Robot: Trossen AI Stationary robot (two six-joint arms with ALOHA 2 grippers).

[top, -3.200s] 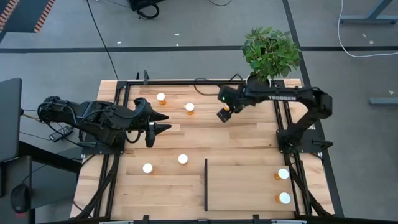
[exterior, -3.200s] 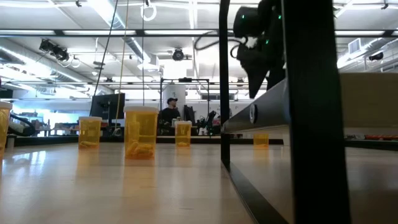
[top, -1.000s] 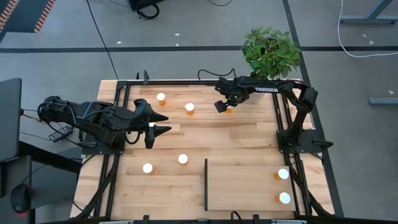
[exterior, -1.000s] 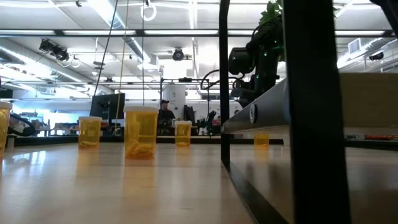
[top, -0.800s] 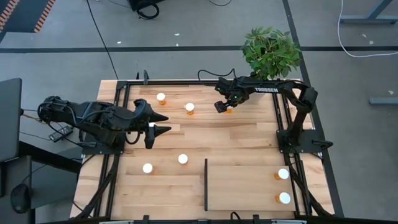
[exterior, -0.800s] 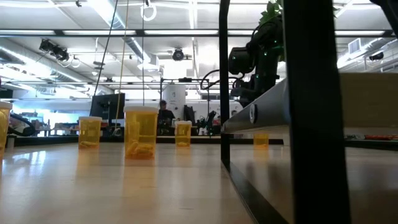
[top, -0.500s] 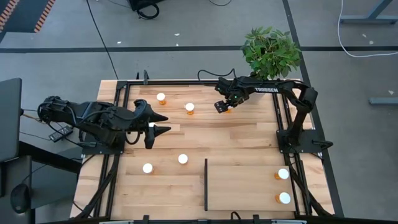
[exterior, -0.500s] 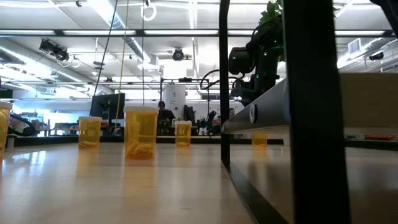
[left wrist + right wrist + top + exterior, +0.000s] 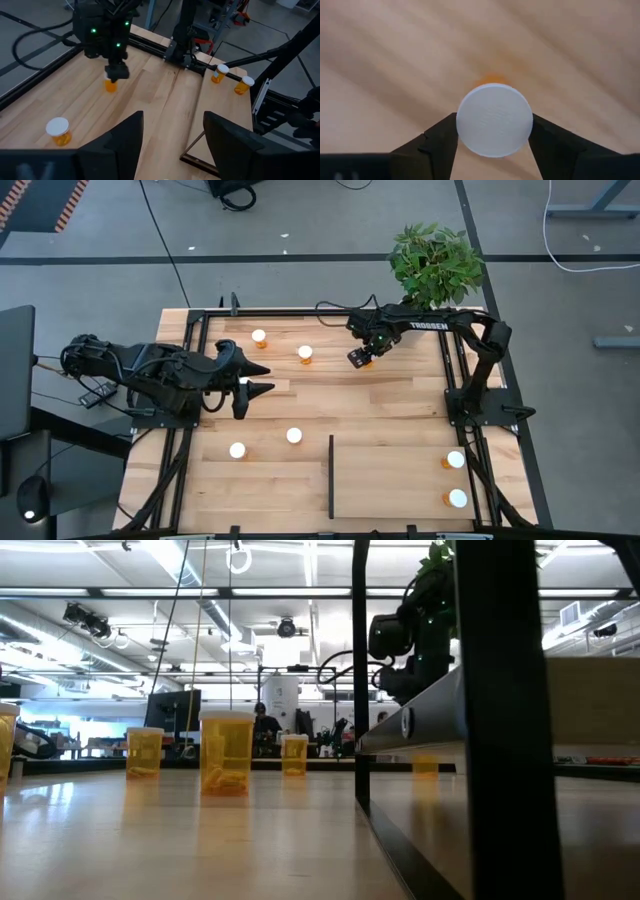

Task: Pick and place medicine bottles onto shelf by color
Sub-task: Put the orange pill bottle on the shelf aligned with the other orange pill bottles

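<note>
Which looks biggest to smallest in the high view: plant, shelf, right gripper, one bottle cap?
1. shelf
2. plant
3. right gripper, clamped on an orange bottle
4. bottle cap on the shelf

Gripper versus cap is unsure: the gripper sits higher, nearer the camera.

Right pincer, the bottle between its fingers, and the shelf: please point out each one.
Right pincer point(image 9: 494, 145): right wrist view, midway between its fingertips.
Bottle point(image 9: 494, 120): right wrist view, middle of its white cap.
Shelf point(image 9: 390, 480): high view, bare wood of the panel.
</note>
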